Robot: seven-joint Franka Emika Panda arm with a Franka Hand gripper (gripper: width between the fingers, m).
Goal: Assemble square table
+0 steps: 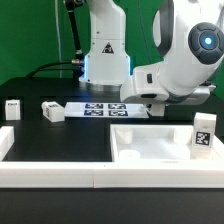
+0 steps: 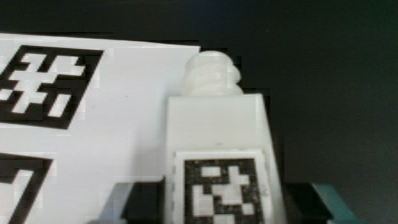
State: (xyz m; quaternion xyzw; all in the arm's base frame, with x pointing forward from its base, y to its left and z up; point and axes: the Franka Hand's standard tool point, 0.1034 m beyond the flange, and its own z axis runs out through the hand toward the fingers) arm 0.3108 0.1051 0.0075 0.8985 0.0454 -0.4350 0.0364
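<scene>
White plastic leg [image 2: 217, 120] lies on the counter [image 2: 338, 90] at the rim of the marker board [image 2: 107, 100], flanked by the end effector [image 2: 221, 198], which has closed on it; a loose grip taken near the tagged end risks the leg pivoting or slipping during lift.

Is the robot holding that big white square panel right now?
No, the square panel lies flat on the black work surface; the gripper straddles a leg.

You have four short white tagged plastic legs [image 1: 12, 107] [image 1: 52, 111] [image 1: 203, 133] [image 2: 217, 130], one large white square plastic panel [image 1: 160, 150], and one marker board [image 1: 103, 107].
</scene>
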